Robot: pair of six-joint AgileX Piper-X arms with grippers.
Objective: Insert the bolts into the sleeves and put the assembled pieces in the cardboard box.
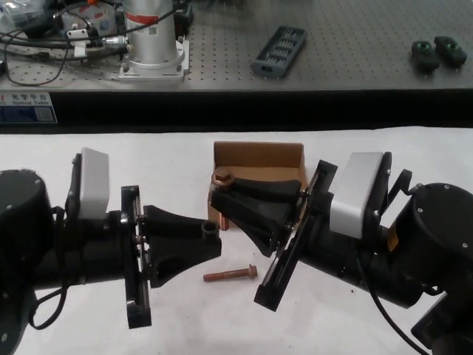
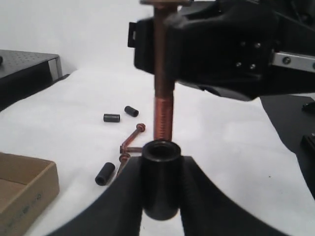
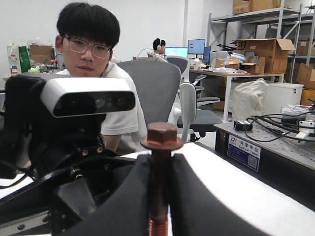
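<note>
My left gripper (image 1: 210, 237) (image 2: 160, 199) is shut on a black sleeve (image 1: 211, 227) (image 2: 160, 179), which it holds upright with its hole facing up. Close to it, my right gripper (image 1: 220, 198) (image 3: 160, 191) is shut on a copper bolt (image 1: 223, 200) (image 2: 163, 105) (image 3: 161, 136), head up and threaded end down. The bolt's tip is still off to the right of the sleeve's mouth; it has not entered. The open cardboard box (image 1: 259, 157) (image 2: 19, 182) stands on the white cloth just behind the two grippers.
One loose bolt (image 1: 230, 275) lies on the cloth in front of the grippers. The left wrist view shows several loose sleeves (image 2: 111, 118) and two more bolts (image 2: 132, 141) on the cloth. Behind the bench is a perforated table (image 1: 355, 52) with a metal column (image 1: 151, 37).
</note>
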